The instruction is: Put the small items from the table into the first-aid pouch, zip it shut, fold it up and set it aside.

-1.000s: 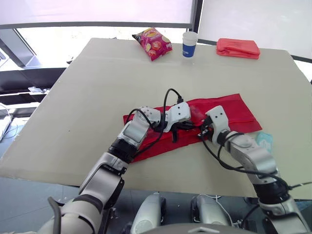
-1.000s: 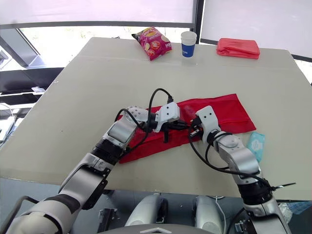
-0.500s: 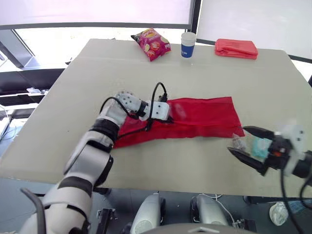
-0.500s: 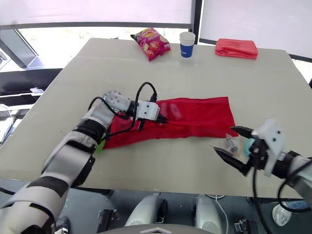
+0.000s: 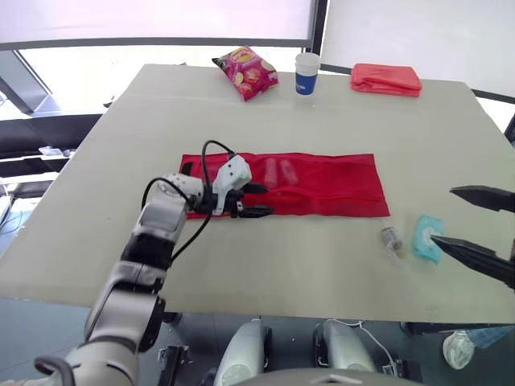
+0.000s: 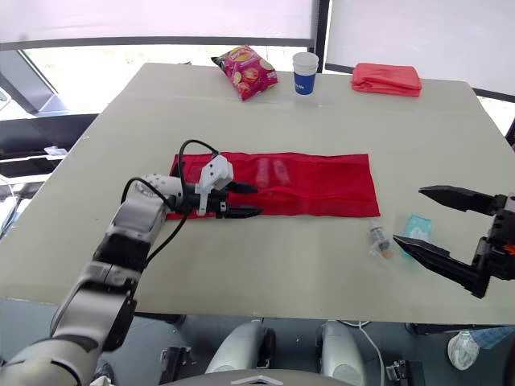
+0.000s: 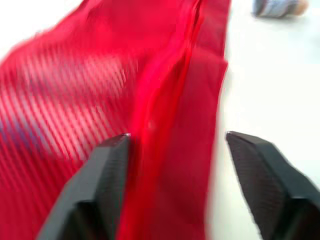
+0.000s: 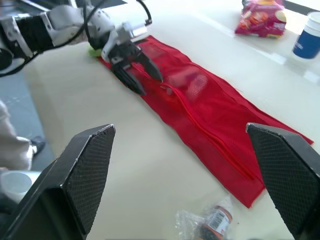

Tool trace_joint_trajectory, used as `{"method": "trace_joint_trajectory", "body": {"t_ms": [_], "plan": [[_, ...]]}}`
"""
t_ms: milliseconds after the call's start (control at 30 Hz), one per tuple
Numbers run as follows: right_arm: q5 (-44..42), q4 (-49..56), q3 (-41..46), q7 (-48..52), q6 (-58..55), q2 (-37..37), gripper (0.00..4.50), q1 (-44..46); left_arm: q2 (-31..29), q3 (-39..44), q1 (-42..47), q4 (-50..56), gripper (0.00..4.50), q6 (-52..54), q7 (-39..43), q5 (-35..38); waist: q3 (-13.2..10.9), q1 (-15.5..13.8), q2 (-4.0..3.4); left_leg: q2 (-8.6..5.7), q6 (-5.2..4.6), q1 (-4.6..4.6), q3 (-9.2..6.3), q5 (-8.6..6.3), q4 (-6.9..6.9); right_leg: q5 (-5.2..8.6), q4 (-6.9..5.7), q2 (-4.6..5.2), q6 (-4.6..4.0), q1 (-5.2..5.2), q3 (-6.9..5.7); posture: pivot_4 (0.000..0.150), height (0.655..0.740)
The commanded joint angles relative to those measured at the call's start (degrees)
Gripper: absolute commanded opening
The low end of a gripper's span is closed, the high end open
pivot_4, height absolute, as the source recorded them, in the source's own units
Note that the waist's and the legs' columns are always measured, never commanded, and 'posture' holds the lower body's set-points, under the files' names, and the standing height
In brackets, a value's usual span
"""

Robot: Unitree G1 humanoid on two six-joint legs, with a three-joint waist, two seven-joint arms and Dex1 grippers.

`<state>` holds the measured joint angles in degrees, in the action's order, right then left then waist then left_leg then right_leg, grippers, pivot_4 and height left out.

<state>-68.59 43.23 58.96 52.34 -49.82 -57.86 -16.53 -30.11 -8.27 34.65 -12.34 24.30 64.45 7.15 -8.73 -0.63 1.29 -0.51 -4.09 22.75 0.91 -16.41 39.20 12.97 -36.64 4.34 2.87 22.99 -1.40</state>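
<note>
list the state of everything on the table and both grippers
first-aid pouch: unfolded, flat
left gripper: open, at pouch
right gripper: open, near packet
small wrapped bottle: outside pouch
teal packet: outside pouch
paper cup: upright
snack bag: lying flat
far red pouch: folded

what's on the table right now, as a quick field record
pouch: red, spread flat mid-table, unfolded
left gripper: open, low at the pouch's near left edge
right gripper: open, off the pouch, near the packet
vial: in a clear wrapper, on the table right of the pouch
packet: teal, beside the vial, outside the pouch
far edge: chip bag, cup, red cloth, folded
table: beige
</note>
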Motion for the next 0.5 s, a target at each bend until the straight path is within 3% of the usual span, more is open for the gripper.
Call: {"method": "trace_joint_trajectory", "body": {"t_ms": [33,300,433,500], "plan": [[-0.8,-2.9,4.2,3.0,-0.2,-2.5,4.5,0.0,3.9,-0.2,0.4,9.2,3.1,5.3,-11.8,-3.0,0.0,-0.9,0.02,-0.03,0.0,0.0,-0.01,0.0,0.01,0.0,0.05,0.04,0.0,-0.04,-0.02,0.15,0.74],[2.4,-2.6,1.9,3.7,0.6,-2.6,4.5,-0.8,11.5,-7.5,2.7,7.8,3.1,6.8,-23.4,-10.1,0.0,-1.7,0.04,-0.21,-0.04,0.15,-0.01,-0.02,-0.02,-0.02,0.42,0.14,0.04,-0.1,-0.09,0.15,0.74],[2.3,-2.1,1.1,3.0,1.0,-1.5,4.5,-0.7,11.9,-11.1,3.5,3.8,1.97,-1.8,-19.7,-10.6,0.0,-1.7,0.02,-0.2,-0.11,0.14,-0.01,-0.07,-0.03,-0.03,0.42,0.14,0.05,-0.1,-0.1,0.15,0.74],[2.0,-2.0,1.3,3.0,1.0,-1.2,4.5,-0.7,9.8,-12.2,3.6,2.5,1.05,-7.4,-16.4,-10.8,0.0,-1.6,0.01,-0.2,-0.11,0.13,-0.01,-0.07,-0.03,-0.02,0.42,0.15,0.04,-0.11,-0.09,0.15,0.74]]}}
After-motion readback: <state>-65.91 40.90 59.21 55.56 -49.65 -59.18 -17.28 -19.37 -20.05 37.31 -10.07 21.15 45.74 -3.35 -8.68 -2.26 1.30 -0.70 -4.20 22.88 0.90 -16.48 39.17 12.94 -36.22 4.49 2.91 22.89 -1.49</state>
